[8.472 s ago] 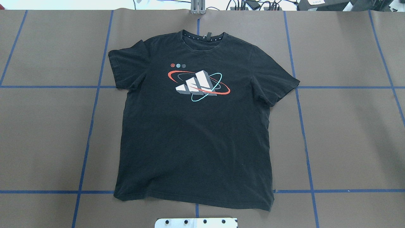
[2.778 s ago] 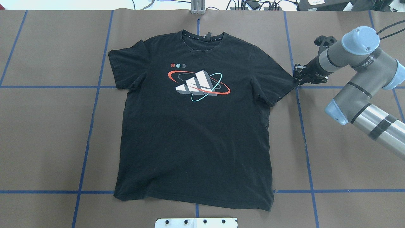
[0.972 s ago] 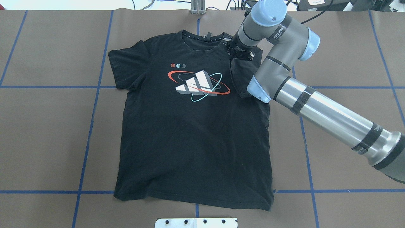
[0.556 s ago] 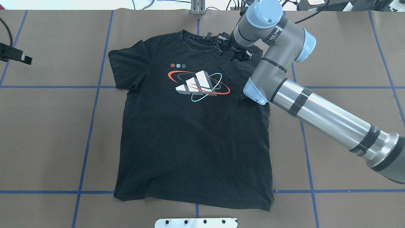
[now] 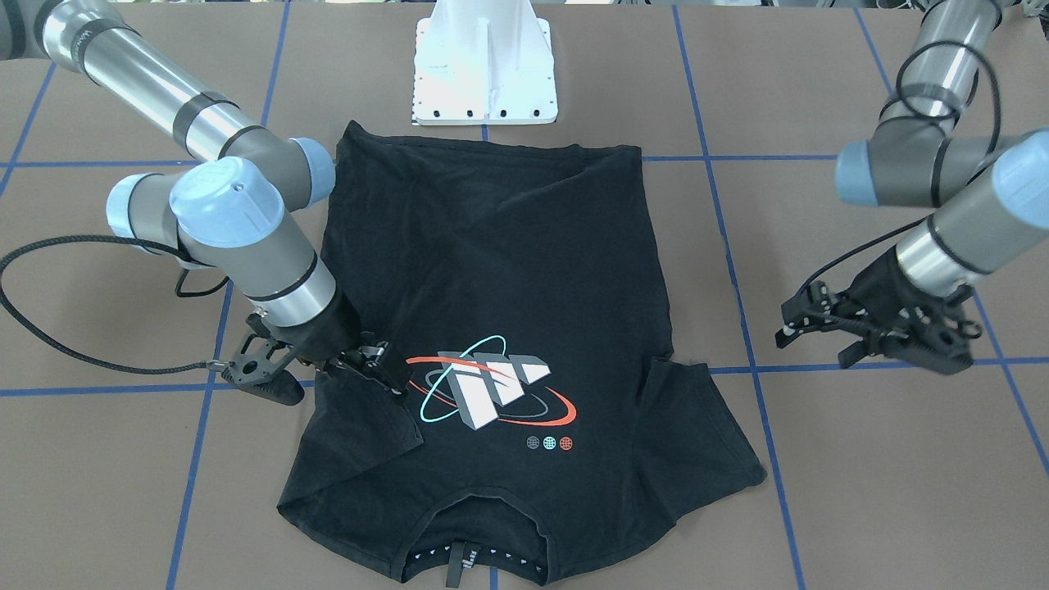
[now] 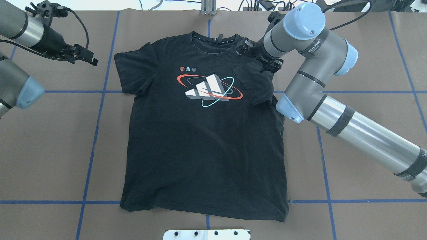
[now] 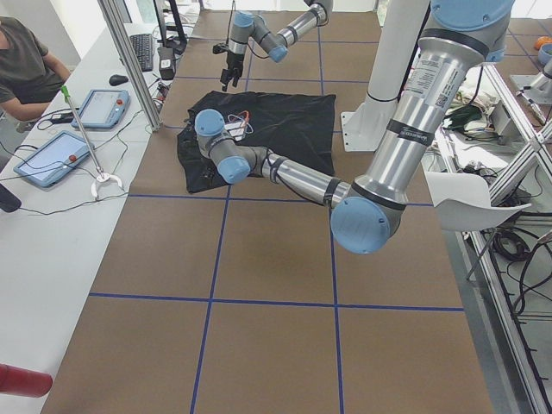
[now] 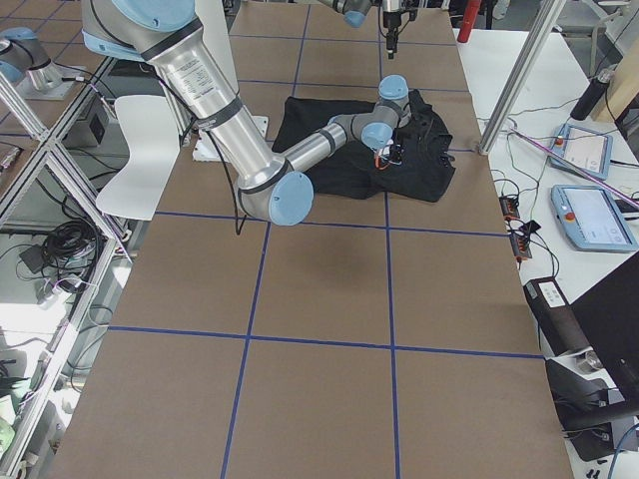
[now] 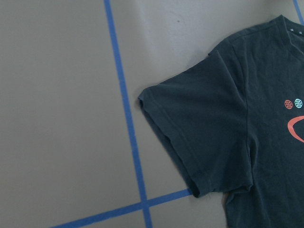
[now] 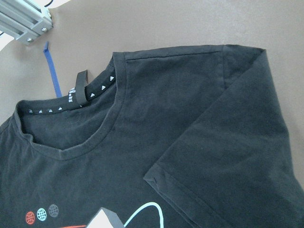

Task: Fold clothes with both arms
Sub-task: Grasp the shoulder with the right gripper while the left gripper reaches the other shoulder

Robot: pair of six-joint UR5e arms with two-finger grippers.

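- Since a second ago the right pincer (image 6: 258, 59) has released the right sleeve (image 6: 253, 83). It now hangs just above it, jaws apart.
- That sleeve lies folded inward on the chest of the T-shirt (image 6: 200, 150), right of the logo (image 6: 208, 90).
- The T-shirt lies flat at mid-desk (image 6: 50, 150), collar far.
- The left pincer (image 6: 83, 56) has come in at far left, jaws apart, over bare desk near the left sleeve (image 6: 133, 71).

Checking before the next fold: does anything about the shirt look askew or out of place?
One sleeve, by the right gripper, lies folded in over the T-shirt's chest beside the logo; the other sleeve lies flat and spread. Nothing else stands out.
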